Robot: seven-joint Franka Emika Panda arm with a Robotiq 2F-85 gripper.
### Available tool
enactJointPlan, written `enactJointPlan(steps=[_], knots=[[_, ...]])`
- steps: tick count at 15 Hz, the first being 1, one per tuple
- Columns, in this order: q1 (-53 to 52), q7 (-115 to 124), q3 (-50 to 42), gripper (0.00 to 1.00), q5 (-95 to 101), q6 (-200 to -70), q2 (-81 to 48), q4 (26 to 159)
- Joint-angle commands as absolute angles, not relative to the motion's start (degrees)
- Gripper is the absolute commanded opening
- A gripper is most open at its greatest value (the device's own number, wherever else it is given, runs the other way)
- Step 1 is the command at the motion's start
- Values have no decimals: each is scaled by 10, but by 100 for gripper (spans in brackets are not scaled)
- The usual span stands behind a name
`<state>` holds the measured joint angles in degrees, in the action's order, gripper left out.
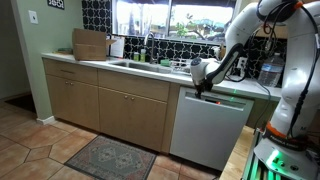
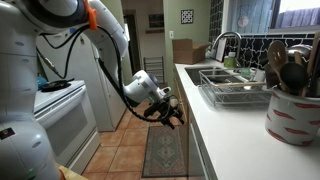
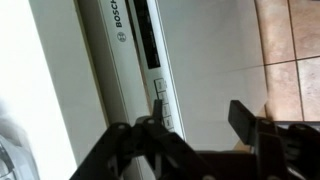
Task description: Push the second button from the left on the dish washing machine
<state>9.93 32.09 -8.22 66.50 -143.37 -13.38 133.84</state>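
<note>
The dish washing machine (image 1: 210,128) is a white-silver front set between tan cabinets under the counter. In the wrist view its panel (image 3: 215,60) crosses the middle of the frame, with a dark control strip (image 3: 143,35) and a row of small square buttons (image 3: 158,92) along the top edge. My gripper (image 3: 199,112) is open and empty. One fingertip sits right at the button row; I cannot tell if it touches. The other finger hangs over the plain door front. In both exterior views the gripper (image 1: 203,88) (image 2: 170,112) is at the machine's top edge, just below the countertop.
Tan wooden cabinet doors (image 1: 100,105) stand beside the machine. A sink (image 1: 135,64) and a cardboard box (image 1: 90,44) are on the counter. A rug (image 1: 110,158) lies on the tiled floor. A dish rack (image 2: 235,92), a utensil jar (image 2: 293,115) and a white stove (image 2: 60,115) are nearby.
</note>
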Motion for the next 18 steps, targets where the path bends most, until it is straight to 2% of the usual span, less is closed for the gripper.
enactJointPlan(steps=[1,9,10,18], knots=[[121,209,-89,99,605,-1530,-26,1433],[98,-19,-92,100,353,-1506,118,1522],[111,19,-85,100,399,-1522,80,1495],[109,-5,-82,100,366,-1515,106,1511]])
